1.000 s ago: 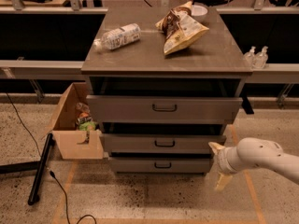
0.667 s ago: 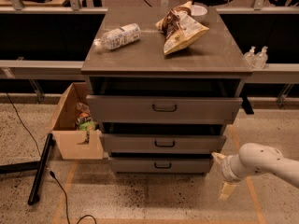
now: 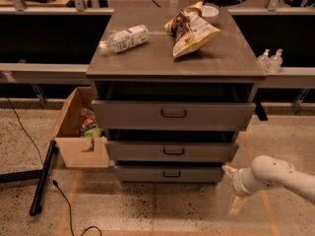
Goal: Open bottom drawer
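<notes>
The bottom drawer [image 3: 170, 174] is the lowest of three on the grey metal cabinet [image 3: 174, 58], with a shallow grey front and a small dark pull handle [image 3: 171, 173]. Its front sits a little forward of the cabinet body, like the middle drawer [image 3: 172, 151] and the top drawer [image 3: 173, 114] above it. My gripper [image 3: 233, 188] is low at the cabinet's right front corner, to the right of the bottom drawer and apart from its handle. Its two cream fingers [image 3: 237, 205] are spread open and hold nothing. My white arm [image 3: 275, 173] comes in from the right.
A plastic bottle [image 3: 124, 38], chip bags [image 3: 192, 27] and a bowl [image 3: 209, 11] lie on the cabinet top. An open cardboard box [image 3: 78, 132] stands left of the cabinet. A black pole [image 3: 42, 178] and a cable [image 3: 64, 200] lie on the floor at the left. Two small bottles [image 3: 270, 60] stand on the right ledge.
My gripper has sunk lower beside the cabinet's right front corner and shifted slightly right. The drawers have not moved.
</notes>
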Robot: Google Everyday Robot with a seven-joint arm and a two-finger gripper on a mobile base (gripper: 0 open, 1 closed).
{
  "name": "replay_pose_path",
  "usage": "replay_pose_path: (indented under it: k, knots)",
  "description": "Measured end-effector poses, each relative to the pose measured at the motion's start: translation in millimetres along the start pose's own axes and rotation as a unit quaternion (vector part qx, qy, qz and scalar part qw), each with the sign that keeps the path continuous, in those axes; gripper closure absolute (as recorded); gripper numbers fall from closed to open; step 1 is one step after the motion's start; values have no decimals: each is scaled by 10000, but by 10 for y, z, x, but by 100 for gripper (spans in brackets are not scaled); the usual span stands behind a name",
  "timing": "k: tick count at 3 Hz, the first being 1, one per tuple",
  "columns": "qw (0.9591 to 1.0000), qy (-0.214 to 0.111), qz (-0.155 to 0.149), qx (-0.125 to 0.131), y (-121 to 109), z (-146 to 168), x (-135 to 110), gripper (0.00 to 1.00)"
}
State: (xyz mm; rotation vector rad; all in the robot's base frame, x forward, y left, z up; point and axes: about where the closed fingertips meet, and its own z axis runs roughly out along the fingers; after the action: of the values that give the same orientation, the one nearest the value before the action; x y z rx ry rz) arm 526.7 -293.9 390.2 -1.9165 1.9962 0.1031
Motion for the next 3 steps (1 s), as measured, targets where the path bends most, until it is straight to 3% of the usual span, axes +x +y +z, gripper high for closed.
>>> replay_pose_path:
  k: [2, 3]
  knots:
    - [9968, -664, -302, -330, 182, 1276, 272, 0]
    - [9944, -827, -535, -389, 135, 1700, 278, 0]
